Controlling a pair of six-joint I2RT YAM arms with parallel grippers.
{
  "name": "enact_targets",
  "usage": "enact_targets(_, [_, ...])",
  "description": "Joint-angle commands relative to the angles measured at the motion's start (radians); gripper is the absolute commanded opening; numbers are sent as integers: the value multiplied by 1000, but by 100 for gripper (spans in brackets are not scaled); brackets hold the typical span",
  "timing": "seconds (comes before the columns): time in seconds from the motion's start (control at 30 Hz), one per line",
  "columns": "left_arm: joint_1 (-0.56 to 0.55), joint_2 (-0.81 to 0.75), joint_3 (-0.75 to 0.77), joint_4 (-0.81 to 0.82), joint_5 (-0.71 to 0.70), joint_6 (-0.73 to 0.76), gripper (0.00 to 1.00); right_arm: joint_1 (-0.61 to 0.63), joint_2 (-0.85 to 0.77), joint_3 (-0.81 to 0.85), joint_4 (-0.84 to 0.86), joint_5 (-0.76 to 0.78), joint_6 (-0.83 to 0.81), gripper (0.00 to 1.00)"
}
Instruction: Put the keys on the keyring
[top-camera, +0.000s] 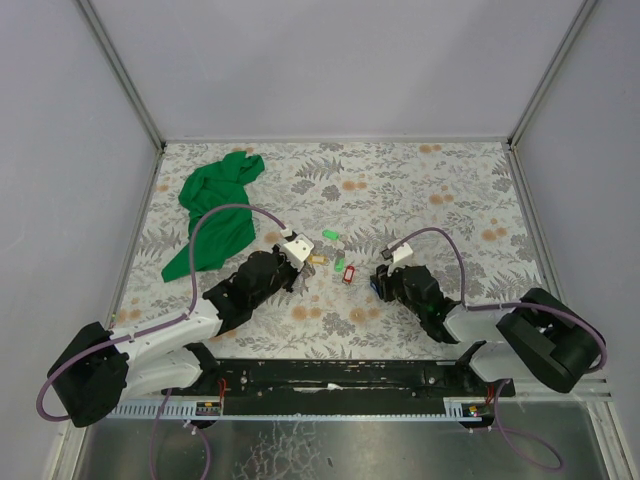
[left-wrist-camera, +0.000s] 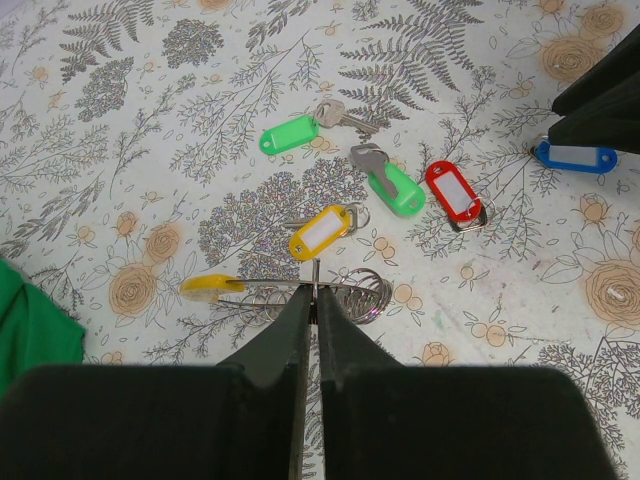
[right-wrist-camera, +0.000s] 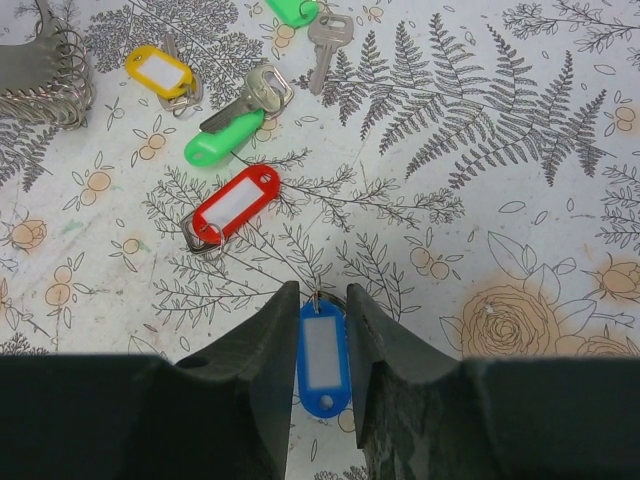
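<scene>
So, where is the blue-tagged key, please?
The blue-tagged key lies between the fingers of the right claw, right wrist view, near the red-tagged key.

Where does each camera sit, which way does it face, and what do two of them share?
Top: above and behind the arms, looking down at the table; left gripper and right gripper show.
Left wrist: on the left arm, looking down; its fingers pinch the keyring.
Right wrist: on the right arm, looking down; its fingers flank the blue key.
Shared: both wrist views show the red key.

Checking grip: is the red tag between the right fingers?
No, the right gripper straddles the blue tag; the red tag lies free ahead.
</scene>
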Motion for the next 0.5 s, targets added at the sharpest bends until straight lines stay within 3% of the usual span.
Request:
enact_targets(0.0, [4, 3, 9, 89, 5, -8, 0, 8, 40, 6, 121, 12, -18, 31])
enact_targets(0.47, [4, 4, 8, 89, 7, -9, 0, 10, 94, -2, 141, -6, -1, 25])
